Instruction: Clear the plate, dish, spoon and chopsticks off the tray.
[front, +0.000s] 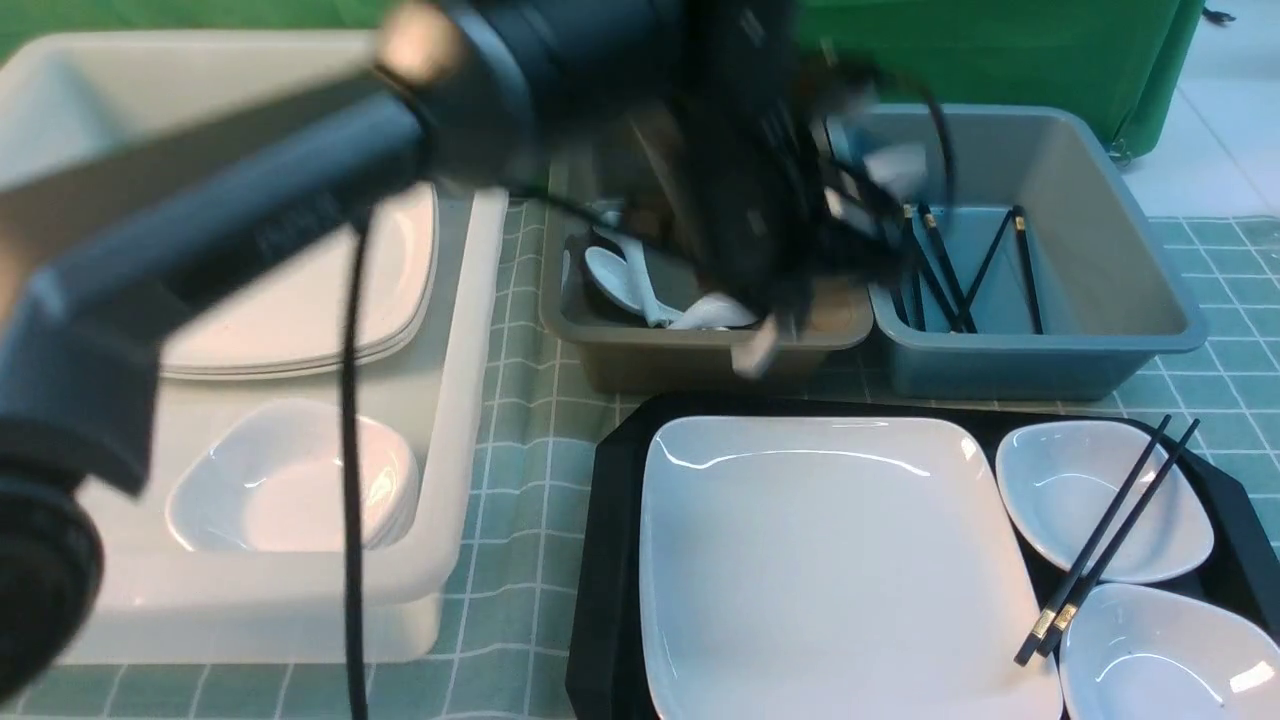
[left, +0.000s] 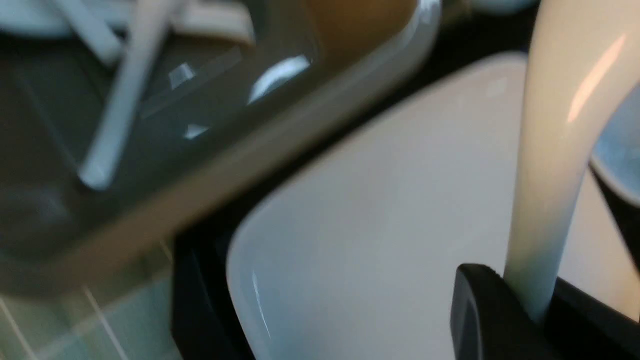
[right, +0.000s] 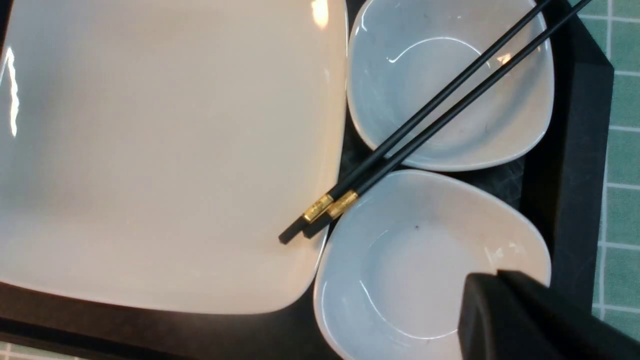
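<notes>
where the front view looks out between the arms, the tray is seen at 5 o'clock of the scene, set on a green checked cloth. its left and middle are filled by the plate. at 3 o'clock of the plate the far dish is placed, and the near dish is set at 6 o'clock of that one. the chopsticks are laid side by side across the far dish, with tips pointed to 1 o'clock. a brown tub of white spoons is set at 12 o'clock of the tray, a blue-grey tub at 1 o'clock and a white tub at 9 o'clock. the left arm is stretched from 9 o'clock to the brown tub's near rim, its end lost in blur.

in the left wrist view, the left gripper is shown clamped on the handle of the spoon, which is held above the plate beside the brown tub's rim. the spoon's bowl is cut off by the frame.

in the right wrist view, the right gripper is hung over the near dish, its fingers drawn together with nothing between them. the gold-banded ends of the chopsticks are rested on the plate's edge, just beside the near dish.
</notes>
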